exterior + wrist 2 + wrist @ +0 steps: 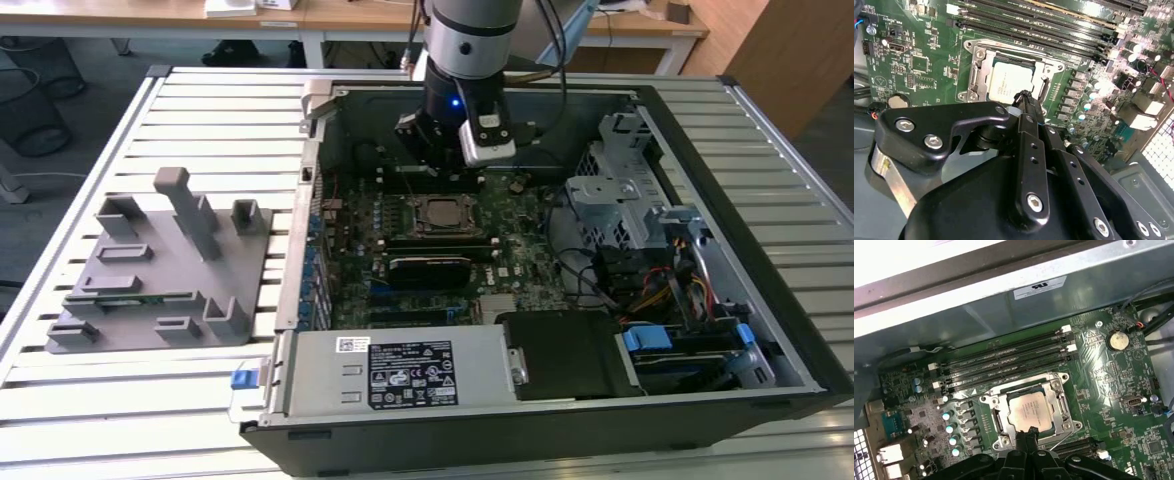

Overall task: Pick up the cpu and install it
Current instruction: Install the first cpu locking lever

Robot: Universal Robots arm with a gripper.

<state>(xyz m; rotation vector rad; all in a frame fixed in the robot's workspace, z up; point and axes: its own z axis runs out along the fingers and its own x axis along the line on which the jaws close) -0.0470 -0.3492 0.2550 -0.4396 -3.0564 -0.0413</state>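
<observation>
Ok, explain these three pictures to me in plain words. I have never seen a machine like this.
It is one robot arm working inside an open computer case that lies on a slatted table. The exterior view looks at the scene from off the arm; both wrist views come from cameras riding on the arm. Its black claw, fingers pressed together and holding nothing, hangs just over the cpu, the silvery square chip that already sits in its socket on the green motherboard. A grey plastic fixture lies at the exterior view's left.
</observation>
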